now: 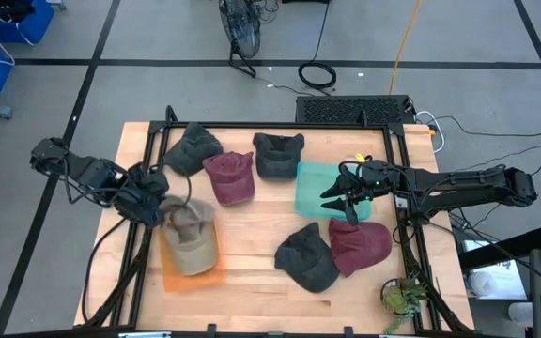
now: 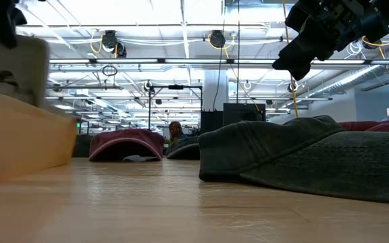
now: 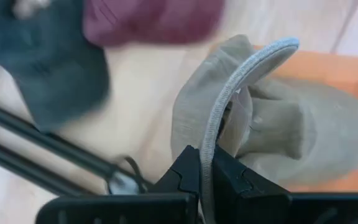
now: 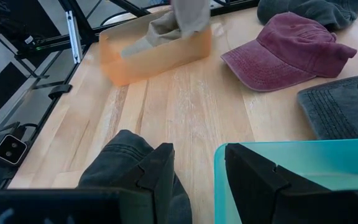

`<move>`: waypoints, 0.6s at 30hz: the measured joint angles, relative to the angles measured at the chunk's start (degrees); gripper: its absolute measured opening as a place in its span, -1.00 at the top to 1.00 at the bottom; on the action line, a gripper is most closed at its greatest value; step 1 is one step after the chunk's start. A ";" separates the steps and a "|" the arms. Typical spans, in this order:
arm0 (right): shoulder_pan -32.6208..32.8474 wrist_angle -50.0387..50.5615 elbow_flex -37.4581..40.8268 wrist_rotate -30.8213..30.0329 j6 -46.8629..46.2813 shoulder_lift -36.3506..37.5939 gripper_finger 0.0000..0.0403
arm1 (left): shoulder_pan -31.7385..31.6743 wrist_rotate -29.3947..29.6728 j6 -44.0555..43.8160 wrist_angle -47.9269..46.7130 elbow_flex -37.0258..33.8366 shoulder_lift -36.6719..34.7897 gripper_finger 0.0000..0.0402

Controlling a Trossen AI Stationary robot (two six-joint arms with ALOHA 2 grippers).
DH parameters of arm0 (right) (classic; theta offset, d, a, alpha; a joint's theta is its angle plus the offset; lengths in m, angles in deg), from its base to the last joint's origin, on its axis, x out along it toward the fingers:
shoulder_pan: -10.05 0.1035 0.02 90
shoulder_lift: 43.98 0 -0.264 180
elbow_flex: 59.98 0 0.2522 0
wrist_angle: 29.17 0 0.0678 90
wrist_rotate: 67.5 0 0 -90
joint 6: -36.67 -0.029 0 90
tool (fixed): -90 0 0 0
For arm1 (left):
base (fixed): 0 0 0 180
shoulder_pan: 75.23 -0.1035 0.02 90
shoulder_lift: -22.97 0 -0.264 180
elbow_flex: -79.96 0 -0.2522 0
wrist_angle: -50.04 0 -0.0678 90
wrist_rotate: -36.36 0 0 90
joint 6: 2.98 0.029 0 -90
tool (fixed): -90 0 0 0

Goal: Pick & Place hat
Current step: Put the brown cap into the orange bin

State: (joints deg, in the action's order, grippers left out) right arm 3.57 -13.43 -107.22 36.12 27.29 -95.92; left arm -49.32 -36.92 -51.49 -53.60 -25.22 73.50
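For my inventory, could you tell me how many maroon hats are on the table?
2: one maroon hat toward the back, left of centre; another maroon hat front right, beside the dark hat. None seems hidden.

On my wooden desk [image 1: 252, 253] sits a small potted plant [image 1: 403, 297] at 1 corner; a coiled black cable [image 1: 318, 74] lies on the floor beyond.

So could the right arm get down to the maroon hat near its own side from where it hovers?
Probably yes. The right pincer hangs open above the teal bin, and the maroon hat lies uncovered just beside it, nothing between.
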 joint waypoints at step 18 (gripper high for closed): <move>0.00 -0.42 0.87 -0.02 -0.40 -0.01 0.36 | 4.51 -4.61 -4.57 10.97 0.02 4.61 0.79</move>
State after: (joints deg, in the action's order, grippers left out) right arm 3.57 -13.84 -106.34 36.11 26.89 -95.93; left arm -44.81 -41.53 -56.06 -42.63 -25.20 78.11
